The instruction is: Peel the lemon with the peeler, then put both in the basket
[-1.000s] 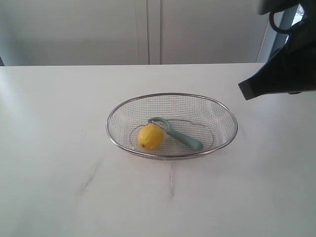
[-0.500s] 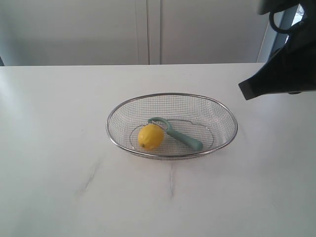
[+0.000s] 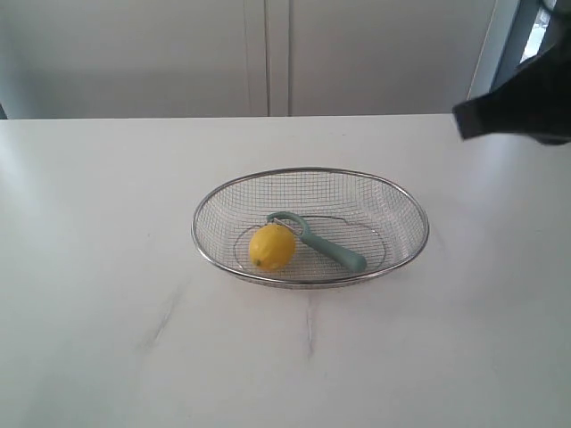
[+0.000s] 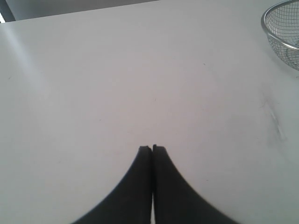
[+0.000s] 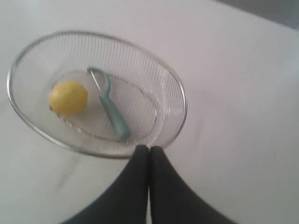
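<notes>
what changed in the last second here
The right gripper drew up and to the right in the exterior view, further from the basket, with its jaws shut on nothing. Nothing was taken hold of or let go. The lemon and peeler lie in the basket as before.

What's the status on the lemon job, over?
Left gripper shut, empty. Right gripper shut, empty. Lemon and peeler both lying in basket. Nothing in the way.

lemon (image 3: 272, 247) yellow | peeler (image 3: 328, 249) teal | basket (image 3: 401, 201) silver mesh | table (image 3: 107, 223) white
</notes>
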{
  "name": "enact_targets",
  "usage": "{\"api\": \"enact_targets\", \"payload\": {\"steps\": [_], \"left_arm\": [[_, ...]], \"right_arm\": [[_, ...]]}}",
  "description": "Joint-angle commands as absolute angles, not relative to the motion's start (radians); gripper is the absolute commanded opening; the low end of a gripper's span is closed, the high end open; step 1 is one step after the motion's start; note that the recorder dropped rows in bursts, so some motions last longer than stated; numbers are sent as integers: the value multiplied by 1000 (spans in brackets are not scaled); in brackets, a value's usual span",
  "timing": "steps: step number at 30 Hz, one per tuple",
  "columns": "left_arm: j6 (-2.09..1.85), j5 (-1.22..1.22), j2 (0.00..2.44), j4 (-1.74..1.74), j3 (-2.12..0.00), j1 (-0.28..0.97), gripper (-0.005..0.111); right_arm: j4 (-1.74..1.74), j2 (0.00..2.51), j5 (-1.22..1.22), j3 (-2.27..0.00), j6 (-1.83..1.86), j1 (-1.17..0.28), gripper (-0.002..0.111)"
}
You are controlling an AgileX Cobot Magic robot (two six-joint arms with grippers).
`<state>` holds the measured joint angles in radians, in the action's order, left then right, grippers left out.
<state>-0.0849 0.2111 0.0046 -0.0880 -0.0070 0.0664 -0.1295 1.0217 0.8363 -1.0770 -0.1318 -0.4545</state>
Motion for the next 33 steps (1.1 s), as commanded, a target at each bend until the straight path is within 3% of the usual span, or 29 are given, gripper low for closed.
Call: {"api": "enact_targets", "payload": {"steps": [1,11,23,31,33], "left_arm": [[-78,209,0,-95,0,63,0],[-80,209,0,-95,0,63,0],[-80,209,0,-95,0,63,0],[-82,209,0,-95,0,63,0],[-82,209,0,-95,0,63,0]], "right_arm": [[0,849,638,-958,-146,-307,0],[12,433,461,-497,-145,-47,0],[7,6,165,-196,-142,-29,0],[7,0,97,0,-136,-29,0],[7,0,188,0,-136,-29,0]]}}
